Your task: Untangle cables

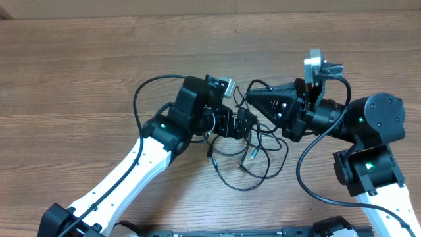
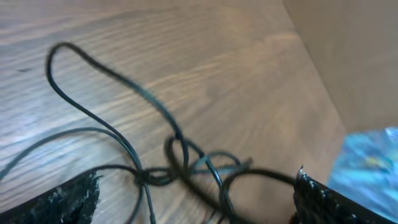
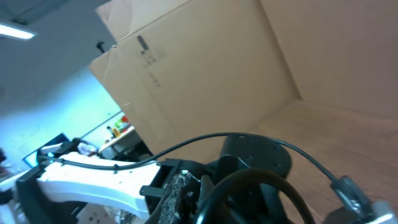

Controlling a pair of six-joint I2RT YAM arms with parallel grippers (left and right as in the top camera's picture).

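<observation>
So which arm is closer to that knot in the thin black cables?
The left. The left gripper hangs right over the cable knot, jaws open on either side of it. The right gripper sits farther back toward the table's far edge, jaws shut.

Both arms have white links and black joints: left arm (image 1: 125, 172) at lower left, right arm (image 1: 388, 201) at lower right. Small green lights (image 1: 360, 120) glow on the joints. A thick black cable (image 1: 140, 92) loops beside each. Grey camera blocks (image 1: 314, 64) top the wrists. The right gripper (image 1: 250, 98) is a black ribbed wedge.

Cardboard box (image 3: 205, 74) marking (image 3: 144, 46), perhaps print, unreadable
</observation>
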